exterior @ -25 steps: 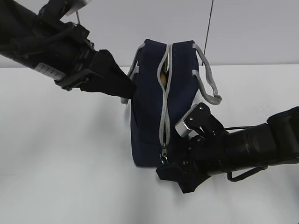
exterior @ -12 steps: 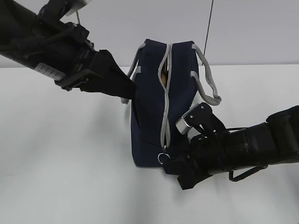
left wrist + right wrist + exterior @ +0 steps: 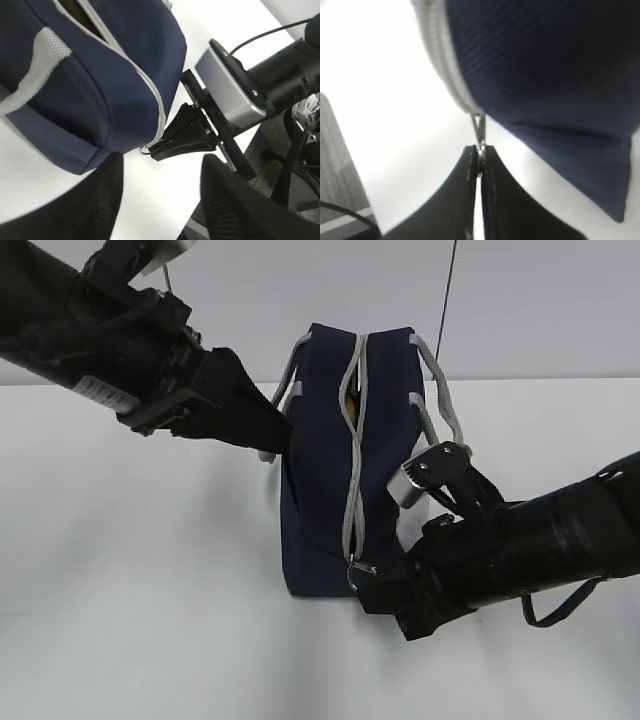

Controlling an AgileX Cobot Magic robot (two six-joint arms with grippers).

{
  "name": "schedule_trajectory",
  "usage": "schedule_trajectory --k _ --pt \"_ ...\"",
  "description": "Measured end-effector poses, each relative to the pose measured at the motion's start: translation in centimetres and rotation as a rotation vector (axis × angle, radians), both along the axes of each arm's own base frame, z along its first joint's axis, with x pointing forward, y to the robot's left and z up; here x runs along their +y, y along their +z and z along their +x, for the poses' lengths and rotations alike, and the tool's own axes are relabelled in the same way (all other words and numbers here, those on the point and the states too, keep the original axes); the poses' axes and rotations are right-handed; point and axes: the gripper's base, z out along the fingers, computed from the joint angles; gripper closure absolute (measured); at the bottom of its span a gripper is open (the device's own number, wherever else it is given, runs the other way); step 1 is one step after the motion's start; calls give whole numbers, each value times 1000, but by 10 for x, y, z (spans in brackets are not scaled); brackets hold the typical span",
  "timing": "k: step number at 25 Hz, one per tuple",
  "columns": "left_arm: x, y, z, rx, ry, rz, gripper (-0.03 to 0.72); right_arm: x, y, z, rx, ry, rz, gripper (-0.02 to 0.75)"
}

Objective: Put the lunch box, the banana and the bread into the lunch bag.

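In the exterior view, a navy-blue lunch bag (image 3: 340, 460) stands upright at the centre of a white counter (image 3: 130, 570), its grey zipper strip (image 3: 352, 470) running from top to bottom of the side toward the camera. A sliver of yellow shows through a narrow gap near the top of the strip. The left pincer (image 3: 272, 430) reaches in from the upper left and meets the bag's upper left edge beside a grey handle (image 3: 290, 380); whether it is apart or together cannot be told here. The right pincer (image 3: 365, 575) comes from the lower right, at the bag's bottom edge, where a small metal zipper pull (image 3: 357, 568) sits.

In the left wrist view, the bag fills the upper left. Two dark fingers (image 3: 222, 200) of the left pincer stand apart along the bottom of the frame, holding nothing. At centre, the right pincer (image 3: 155, 149) pinches the pull at the bag's lower corner.

In the right wrist view, the right pincer (image 3: 479, 157) rises from the bottom centre, its fingers pressed together on the metal zipper pull (image 3: 479, 130), which hangs from the end of the grey strip against the blue fabric.
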Motion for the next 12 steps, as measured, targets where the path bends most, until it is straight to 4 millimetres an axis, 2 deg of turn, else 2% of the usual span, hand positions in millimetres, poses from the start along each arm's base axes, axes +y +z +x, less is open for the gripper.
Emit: schedule_trajectory --k 7,12 --pt "0 0 0 1 -1 0 328 -7 22 -14 42 13 -67 754" --pt "0 0 0 3 -3 1 328 -12 25 -21 83 22 -120 754"
